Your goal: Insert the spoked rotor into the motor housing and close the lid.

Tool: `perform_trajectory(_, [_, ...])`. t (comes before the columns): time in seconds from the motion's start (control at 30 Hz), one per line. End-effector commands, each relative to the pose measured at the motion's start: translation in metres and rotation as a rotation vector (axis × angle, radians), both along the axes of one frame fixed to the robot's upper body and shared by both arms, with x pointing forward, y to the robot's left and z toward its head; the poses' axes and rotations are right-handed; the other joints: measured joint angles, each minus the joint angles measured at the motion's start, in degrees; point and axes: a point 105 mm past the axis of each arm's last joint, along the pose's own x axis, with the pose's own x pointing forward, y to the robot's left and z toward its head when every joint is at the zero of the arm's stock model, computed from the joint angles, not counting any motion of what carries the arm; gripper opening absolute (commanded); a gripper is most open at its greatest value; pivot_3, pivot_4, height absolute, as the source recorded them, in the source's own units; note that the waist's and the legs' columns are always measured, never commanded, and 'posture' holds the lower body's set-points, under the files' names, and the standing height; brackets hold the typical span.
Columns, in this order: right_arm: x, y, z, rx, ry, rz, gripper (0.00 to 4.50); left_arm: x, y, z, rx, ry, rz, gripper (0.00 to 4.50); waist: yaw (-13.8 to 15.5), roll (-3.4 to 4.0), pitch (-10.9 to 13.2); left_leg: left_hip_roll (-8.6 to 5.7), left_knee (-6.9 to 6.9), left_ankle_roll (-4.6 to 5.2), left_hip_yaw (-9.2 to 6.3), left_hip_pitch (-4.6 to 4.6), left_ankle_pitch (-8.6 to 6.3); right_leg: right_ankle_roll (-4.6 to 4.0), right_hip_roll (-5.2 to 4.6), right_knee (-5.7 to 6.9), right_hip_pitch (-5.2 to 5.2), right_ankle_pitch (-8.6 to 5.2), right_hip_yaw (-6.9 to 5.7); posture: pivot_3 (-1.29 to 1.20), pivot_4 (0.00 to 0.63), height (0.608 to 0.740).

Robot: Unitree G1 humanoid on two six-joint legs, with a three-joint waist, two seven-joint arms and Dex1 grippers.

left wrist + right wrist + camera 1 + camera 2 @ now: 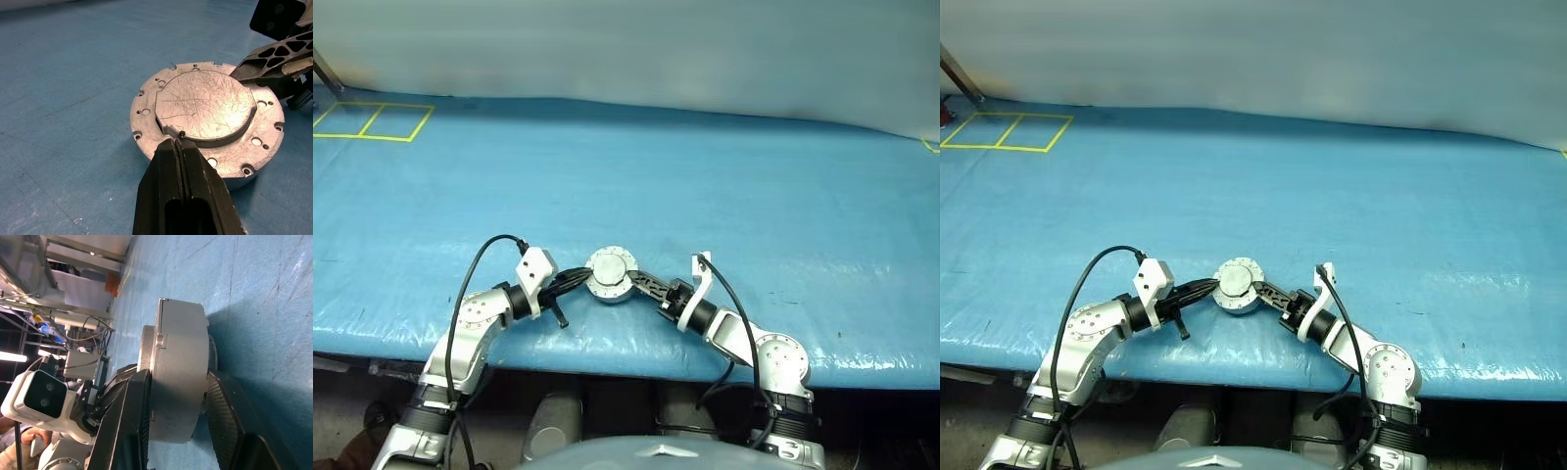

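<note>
Pressed together, the left gripper's (177, 147) two black fingers rest their tips on the rim of the plain grey round metal lid (205, 105). That lid lies flat and shut on the shallow round silver metal motor housing (610, 274), which I see low in the centre of the head view, on the blue table cover (724, 186). My right gripper (178, 396) comes in from the opposite side, one finger over the lid and one under the housing, clamping it.
</note>
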Motion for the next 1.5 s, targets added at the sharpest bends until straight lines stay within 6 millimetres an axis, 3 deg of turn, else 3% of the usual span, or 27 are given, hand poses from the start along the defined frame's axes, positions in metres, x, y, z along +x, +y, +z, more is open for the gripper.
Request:
perform_trajectory(0.03, [0.000,0.006,0.002,-0.018,-0.008,0.016,1.27,-0.005,-0.011,-0.006,-0.035,0.038,-0.017,0.00,0.00,0.01,0.00,0.00,0.00,0.00,0.00,0.00,0.00,0.00,0.00,0.00,0.00,0.00,0.00,0.00,0.150,0.740])
perform_trajectory(0.2, [0.004,0.003,0.006,-0.005,-0.019,-0.005,1.27,0.017,-0.001,0.024,-0.312,0.014,0.191,0.00,-0.05,-0.02,0.01,0.00,0.03,0.00,0.00,-0.13,0.00,0.01,-0.02,-0.02,-0.08,0.00,0.00,0.00,0.150,0.740])
perform_trajectory(0.33, [0.009,0.002,0.028,0.122,-0.067,-0.042,1.27,0.032,0.017,0.049,-0.619,0.093,0.341,0.00,-0.32,-0.08,0.05,0.04,0.03,0.01,-0.03,-0.32,0.01,0.02,0.04,0.08,-0.32,0.01,-0.05,0.00,0.150,0.740])
perform_trajectory(0.47, [0.011,0.003,0.045,0.152,-0.128,-0.042,1.27,0.029,0.020,0.056,-0.688,0.124,0.334,0.00,-0.94,-0.07,0.06,0.06,-0.05,0.02,0.00,-0.43,0.01,-0.01,0.08,0.10,-0.46,0.00,-0.05,0.00,0.150,0.740])
perform_trajectory(0.57, [0.014,0.002,0.053,0.172,-0.151,-0.062,1.27,0.027,0.024,0.060,-0.748,0.125,0.342,0.58,-0.96,-0.08,0.07,0.04,-0.05,0.02,0.02,-0.48,0.00,0.01,0.08,0.05,-0.46,0.00,-0.03,0.00,0.150,0.740])
perform_trajectory(0.67, [0.027,-0.007,0.060,0.191,-0.161,-0.154,1.27,0.031,0.033,0.061,-0.855,0.129,0.422,1.60,-0.90,-0.08,0.08,0.04,0.01,0.02,0.01,-0.48,0.00,0.00,0.08,0.05,-0.45,0.00,-0.04,0.00,0.150,0.740])
perform_trajectory(0.93, [0.030,-0.008,0.097,0.325,-0.249,-0.185,1.27,0.013,0.009,0.066,-1.118,0.384,0.232,4.29,-1.03,-0.10,0.10,0.03,0.07,0.02,-0.01,-0.57,0.00,0.01,0.09,0.05,-0.50,0.00,-0.04,0.00,0.150,0.740])
perform_trajectory(0.97, [0.030,-0.008,0.101,0.342,-0.252,-0.189,1.27,0.012,0.008,0.066,-1.130,0.402,0.229,4.44,-1.11,-0.09,0.10,0.03,0.07,0.02,0.00,-0.56,0.00,0.01,0.09,0.05,-0.50,0.00,-0.03,0.00,0.150,0.740])
perform_trajectory(1.2, [0.024,0.002,0.123,0.409,-0.282,-0.137,1.27,0.007,-0.010,0.064,-1.214,0.552,0.148,4.44,-1.16,-0.09,0.11,0.03,0.09,0.02,-0.01,-0.56,0.00,0.00,0.10,0.06,-0.49,0.00,-0.04,0.00,0.150,0.740])
perform_trajectory(1.5, [0.015,0.022,0.114,0.368,-0.247,-0.051,1.27,0.002,-0.031,0.067,-1.222,0.608,0.057,4.44,-0.99,-0.09,0.11,0.02,0.09,0.02,-0.01,-0.56,0.01,-0.02,0.10,0.06,-0.49,-0.01,-0.02,0.00,0.150,0.740])
